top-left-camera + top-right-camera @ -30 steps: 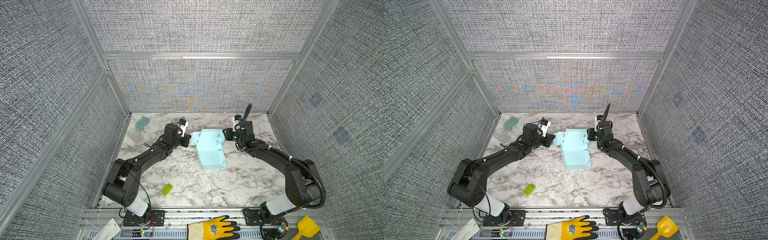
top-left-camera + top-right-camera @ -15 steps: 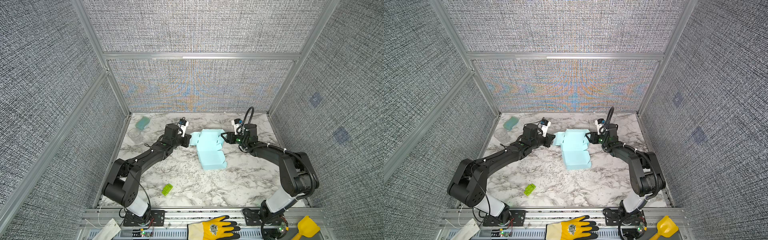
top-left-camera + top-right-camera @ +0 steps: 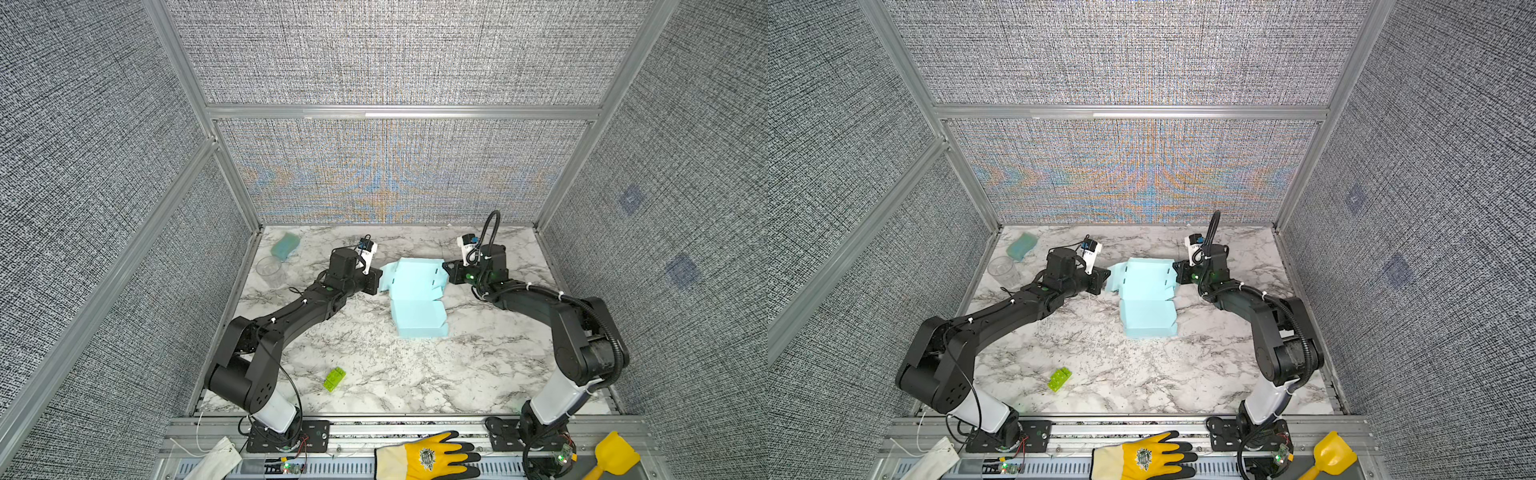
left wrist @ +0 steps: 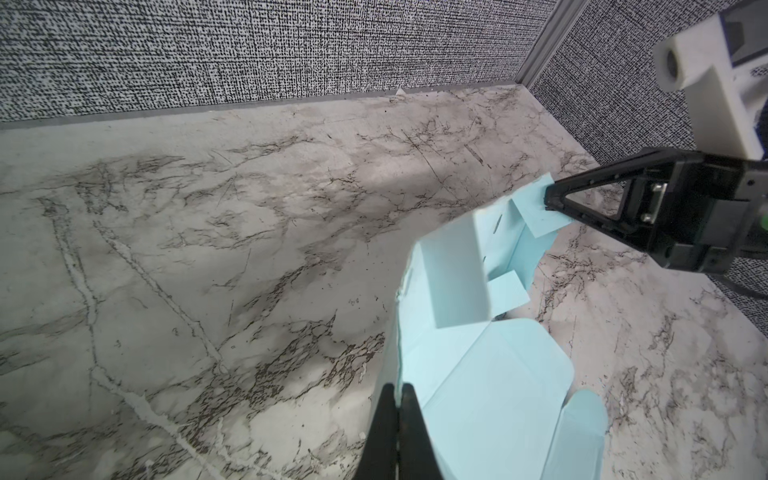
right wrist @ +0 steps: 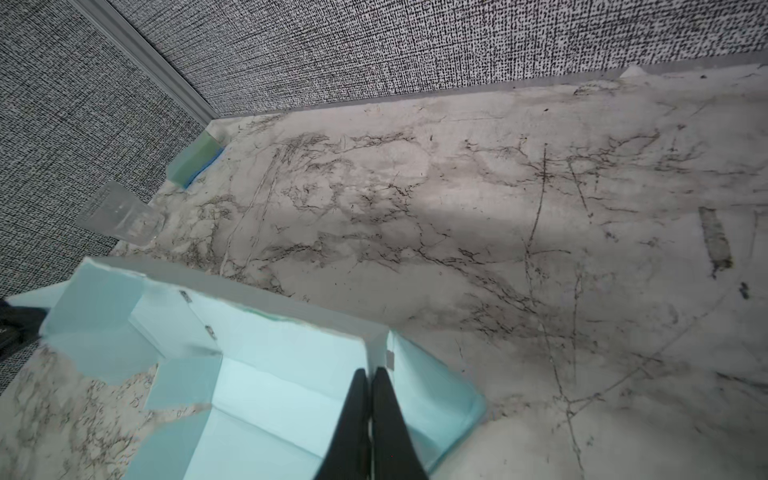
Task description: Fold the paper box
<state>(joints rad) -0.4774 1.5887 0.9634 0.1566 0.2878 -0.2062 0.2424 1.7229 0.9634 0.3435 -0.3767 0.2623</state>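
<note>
The paper box [image 3: 415,299] [image 3: 1146,301] is a pale blue creased cut-out lying partly folded in the middle of the marble table, with its far walls raised. My left gripper [image 3: 380,280] [image 3: 1106,280] is shut on the thin edge of its left wall, and in the left wrist view the black fingertips [image 4: 398,388] pinch the paper box [image 4: 478,374]. My right gripper [image 3: 445,270] [image 3: 1177,272] is shut on the right corner flap. In the right wrist view those tips [image 5: 371,372] clamp an upright edge of the paper box [image 5: 270,395].
A teal sponge [image 3: 285,245] and a clear cup [image 3: 271,268] stand at the back left by the wall. A lime-green brick [image 3: 334,379] lies near the front. On the front rail lie a yellow glove [image 3: 428,459] and a yellow scoop [image 3: 611,457].
My right gripper has come down to the box's right corner and closed on the flap. The left arm and its grip have stayed still.
</note>
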